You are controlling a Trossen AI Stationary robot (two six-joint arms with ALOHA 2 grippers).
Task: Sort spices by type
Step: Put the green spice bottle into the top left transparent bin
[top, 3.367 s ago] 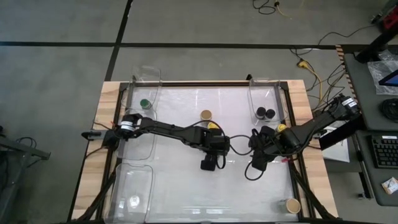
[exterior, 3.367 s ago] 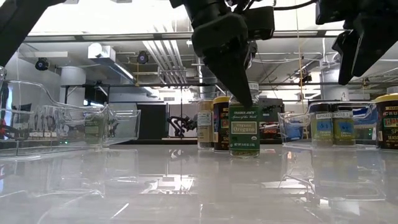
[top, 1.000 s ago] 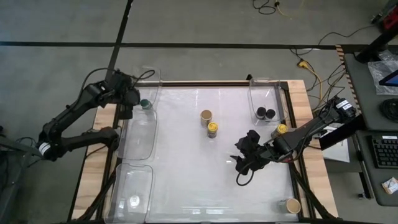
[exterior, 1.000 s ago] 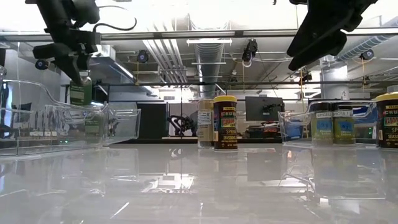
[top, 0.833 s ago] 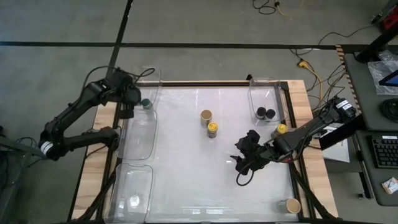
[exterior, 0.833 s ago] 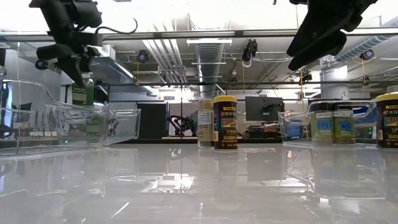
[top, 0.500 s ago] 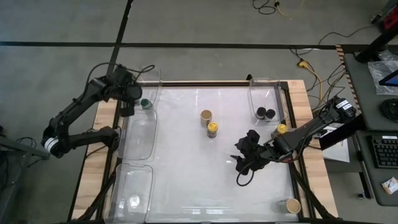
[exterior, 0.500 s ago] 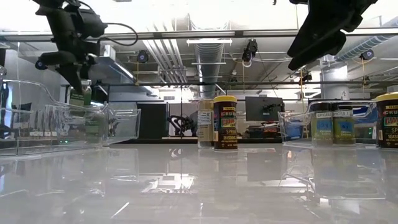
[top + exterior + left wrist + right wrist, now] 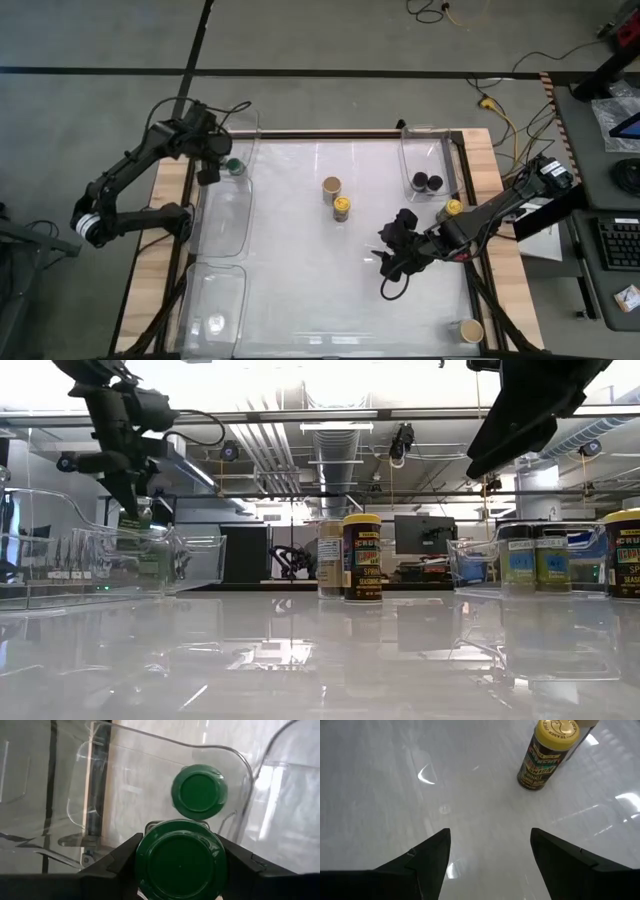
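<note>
Since the earlier frames, the left hand [image 9: 207, 172] has carried a green-lidded jar [image 9: 181, 860] from the middle of the bench [image 9: 320, 270] to the far left bin [image 9: 232, 210] and has sunk lower over it. Its fingers are closed on this jar, which hangs just above a second green-lidded jar [image 9: 199, 791] standing in the far end of the bin. The right hand [image 9: 490, 845] hovers over the right middle of the bench with its fingers spread wide and empty. A yellow-lidded jar [image 9: 342, 208] and a tan-lidded jar [image 9: 331, 187] stand together at the centre. Two black-lidded jars [image 9: 427, 181] sit in the far right bin [image 9: 425, 150], and another yellow-lidded jar [image 9: 453, 208] stands just near of it.
</note>
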